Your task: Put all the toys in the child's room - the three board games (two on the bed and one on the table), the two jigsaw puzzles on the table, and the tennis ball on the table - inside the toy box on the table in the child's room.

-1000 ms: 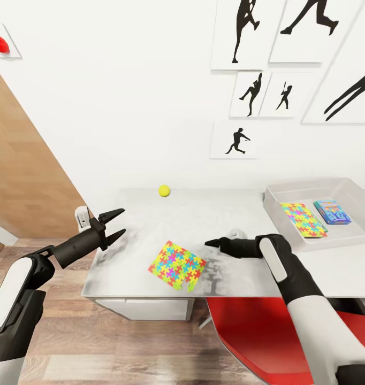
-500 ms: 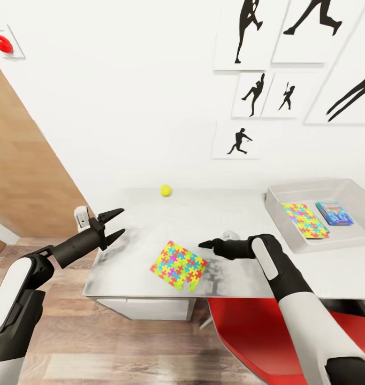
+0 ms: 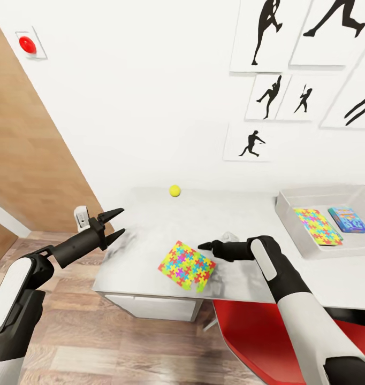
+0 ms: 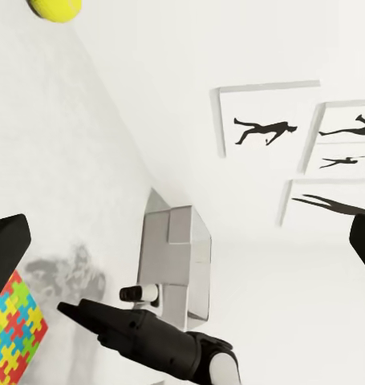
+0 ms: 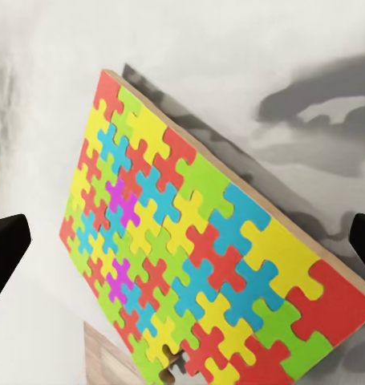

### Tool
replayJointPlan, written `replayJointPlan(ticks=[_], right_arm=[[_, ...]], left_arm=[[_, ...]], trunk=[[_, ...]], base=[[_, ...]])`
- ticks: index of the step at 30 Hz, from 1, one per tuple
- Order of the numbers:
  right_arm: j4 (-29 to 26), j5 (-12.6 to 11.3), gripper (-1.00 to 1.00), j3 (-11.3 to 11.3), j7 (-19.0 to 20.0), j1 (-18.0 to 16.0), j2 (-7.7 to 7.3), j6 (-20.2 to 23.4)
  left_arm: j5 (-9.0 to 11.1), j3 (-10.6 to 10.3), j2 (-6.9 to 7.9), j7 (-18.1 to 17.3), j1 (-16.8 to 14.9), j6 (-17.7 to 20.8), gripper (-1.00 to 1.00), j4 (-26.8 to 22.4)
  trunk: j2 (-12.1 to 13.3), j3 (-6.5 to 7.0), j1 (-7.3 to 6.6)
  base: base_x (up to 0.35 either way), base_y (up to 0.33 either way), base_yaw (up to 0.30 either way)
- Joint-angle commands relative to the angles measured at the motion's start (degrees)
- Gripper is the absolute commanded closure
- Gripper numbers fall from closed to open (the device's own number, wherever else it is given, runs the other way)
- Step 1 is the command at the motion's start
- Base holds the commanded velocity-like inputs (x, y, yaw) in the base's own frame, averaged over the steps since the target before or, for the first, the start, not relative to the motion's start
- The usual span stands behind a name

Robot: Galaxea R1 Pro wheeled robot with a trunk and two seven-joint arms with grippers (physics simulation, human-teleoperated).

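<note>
counting two bright multicolour jigsaw-patterned boxes: one (image 3: 186,266) lies flat near the front edge of the long light grey desk top (image 3: 145,235), the other (image 3: 317,225) sits inside the shallow light grey tray (image 3: 289,220) beside one light blue game box (image 3: 348,220). one small yellow-green ball (image 3: 175,190) rests near the wall. my left gripper (image 3: 114,224) hangs spread wide, empty, off the desk's end. my right gripper (image 3: 203,246) hovers just beside the near puzzle; its spread i cannot tell.
</note>
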Motion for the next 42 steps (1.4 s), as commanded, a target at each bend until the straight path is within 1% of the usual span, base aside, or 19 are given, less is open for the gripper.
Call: replayJointPlan(ticks=[1, 5, 10, 11, 16, 28, 42], right_arm=[[0.1, 0.6, -1.00, 0.1, 0.6, 0.0, -0.04, 0.1], [0.8, 0.6, -1.00, 0.0, 0.4, -0.1, -0.04, 0.1], [4.0, 0.6, -1.00, 0.0, 0.0, -0.9, 0.02, 0.1], [5.3, 0.6, -1.00, 0.0, -0.1, -1.3, 0.00, -0.7], [7.2, 0.5, -1.00, 0.0, -0.2, -1.9, -0.03, -2.0], [7.7, 0.4, -1.00, -0.1, -0.2, -2.1, -0.03, -2.4], [7.7, 0.6, -1.00, 0.0, -0.2, -2.0, -0.02, -2.4]], left_arm=[[0.6, 0.1, 0.00, 0.6, 0.0, 0.2, -1.00, 0.0], [0.6, 0.0, 0.00, 0.6, 0.0, 0.2, -1.00, 0.0], [0.6, 0.0, 0.00, 0.6, 0.0, 0.2, -1.00, 0.0], [0.6, 0.0, 0.00, 0.6, 0.0, 0.2, -1.00, 0.0], [0.6, 0.0, -0.04, 0.6, 0.0, 0.2, -1.00, 0.0], [0.7, 0.0, -0.08, 0.6, 0.0, 0.2, -1.00, 0.0], [0.6, 0.0, -0.02, 0.7, 0.4, 0.1, -1.00, 0.0]], trunk=[[-0.1, -0.09, 0.03], [-0.1, -0.09, 0.03], [-0.1, -0.09, 0.03], [-0.1, -0.09, 0.03], [-0.1, -0.07, 0.03], [-0.1, 0.52, 0.03], [-0.1, 0.62, 0.03]], base=[[0.000, 0.000, 0.011], [0.000, 0.000, 0.005], [0.000, 0.000, 0.001], [0.000, 0.000, 0.000], [0.000, 0.000, 0.020], [0.000, 0.000, 0.169], [0.000, 0.000, 0.031]])
